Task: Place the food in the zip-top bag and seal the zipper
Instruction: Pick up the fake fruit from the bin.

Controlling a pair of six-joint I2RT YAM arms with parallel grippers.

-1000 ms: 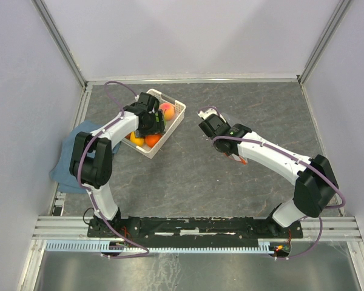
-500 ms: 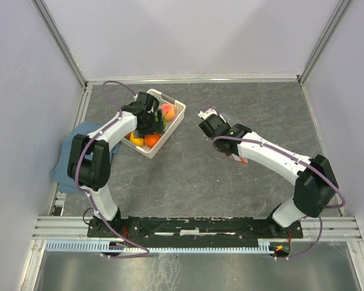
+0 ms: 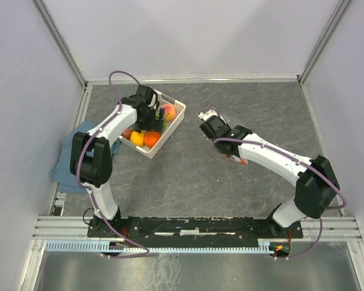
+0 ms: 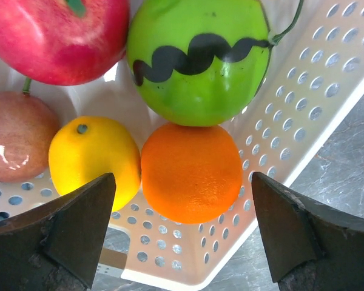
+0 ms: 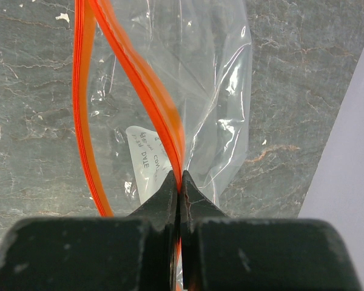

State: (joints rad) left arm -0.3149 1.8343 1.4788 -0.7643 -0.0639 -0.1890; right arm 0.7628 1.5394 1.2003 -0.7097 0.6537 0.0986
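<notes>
Left wrist view looks straight down into a white perforated plastic basket (image 4: 303,109) holding the toy food. A glossy red apple (image 4: 54,36) is cut off by the top edge. Next to it is a green round fruit (image 4: 200,60) with a wavy black mark, and a dimpled orange (image 4: 191,173) touches that fruit from below. A yellow lemon (image 4: 94,160) sits just beside the orange, and a dull pinkish peach (image 4: 18,142) is cropped at the left edge. The left end effector (image 4: 182,224) hangs above them, fingers spread wide, holding nothing.

Right wrist view shows the clear, crinkled zip-top plastic bag (image 5: 212,91) held up by its rim above the grey marbled bench (image 5: 36,91), well to the right of the basket. Its thin red-orange zipper strip (image 5: 139,79) is parted into two bands, and the right end effector (image 5: 179,188) is pinched tight on one of them. A white printed label (image 5: 142,151) shows through the film, its text too blurred to read. From the top external view, the right arm (image 3: 267,154) hides most of the bag.
</notes>
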